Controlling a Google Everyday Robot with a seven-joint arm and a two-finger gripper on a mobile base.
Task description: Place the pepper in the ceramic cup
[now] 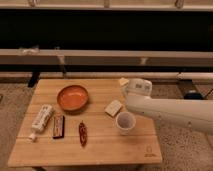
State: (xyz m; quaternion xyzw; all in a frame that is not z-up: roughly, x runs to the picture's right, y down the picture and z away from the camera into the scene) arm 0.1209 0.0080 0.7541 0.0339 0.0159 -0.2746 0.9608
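the small dark-red chili pepper lies flat on the light wooden worktop, near the front edge, apart from the small white ceramic cup at its right. the wide orange bowl stands behind the pepper. the hand of the white arm is above the back right part of the worktop, behind the cup, open and holding nothing.

The arm is cut off by the picture's right edge. The desk's far right corner is hidden behind the gripper positioned over it. The print on the dark bar near the left edge cannot be read.
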